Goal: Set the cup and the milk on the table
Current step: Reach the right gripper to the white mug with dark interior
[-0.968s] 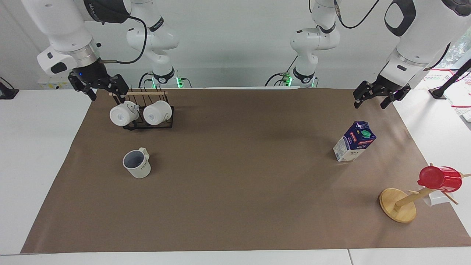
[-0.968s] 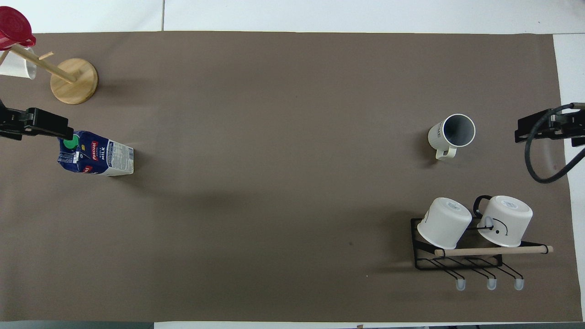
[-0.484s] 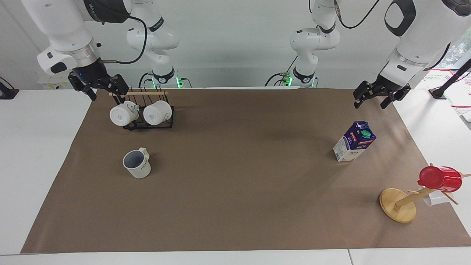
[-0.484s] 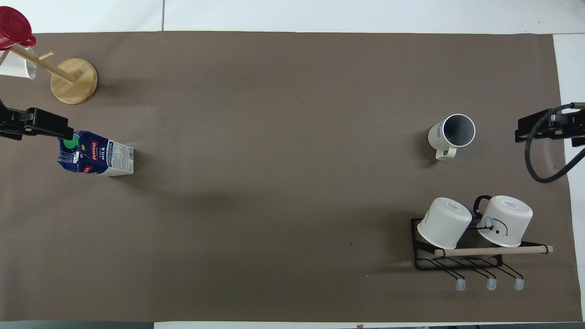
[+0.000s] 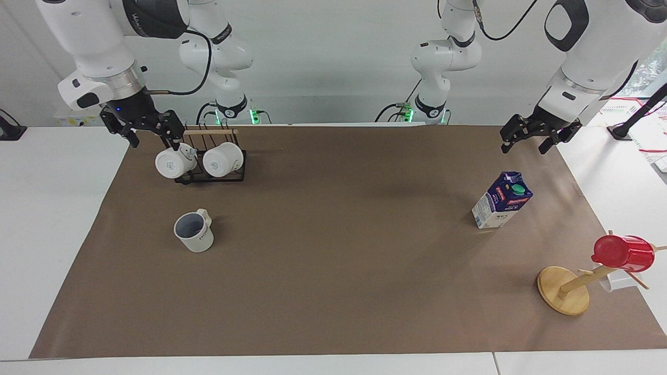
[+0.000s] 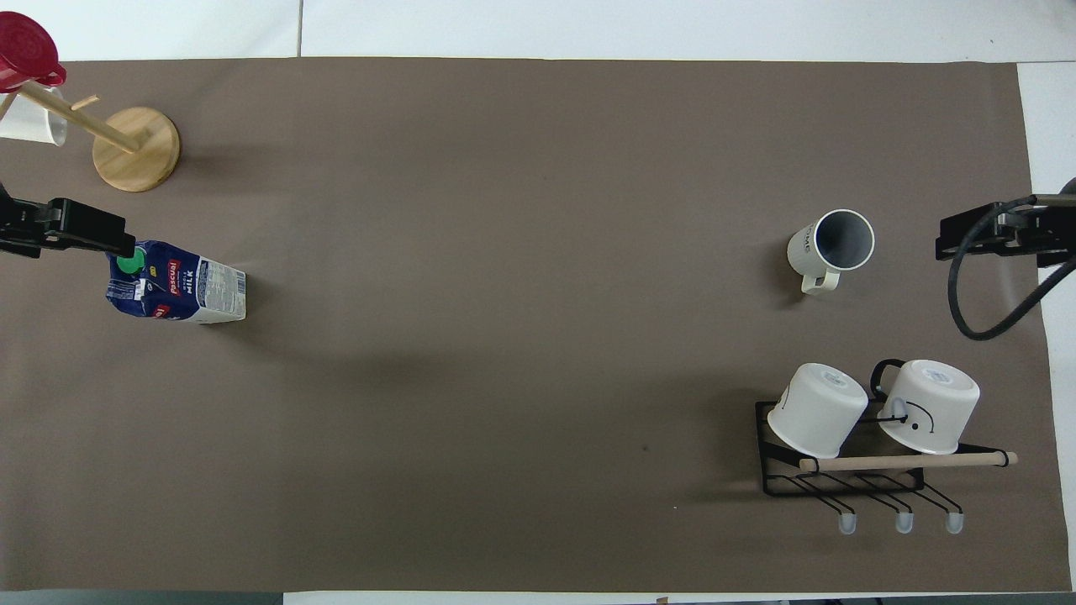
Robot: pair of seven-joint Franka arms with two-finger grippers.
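The off-white cup [image 5: 194, 232] stands upright on the brown paper of the table [image 5: 338, 271], toward the right arm's end; it also shows in the overhead view [image 6: 829, 249]. The milk [image 5: 502, 201] stands upright on the paper toward the left arm's end, its green cap on top [image 6: 176, 282]. My right gripper [image 5: 151, 136] is open and empty, raised beside the mug rack. My left gripper [image 5: 525, 144] is open and empty, raised above the paper's edge, apart from the milk.
A black wire rack [image 5: 229, 178] holding two white mugs stands nearer to the robots than the cup [image 6: 841, 487]. A wooden mug tree [image 5: 564, 289] with a red cup [image 5: 623, 253] stands farther from the robots than the milk.
My right gripper has shifted slightly down. The left gripper, cup and milk have not moved.
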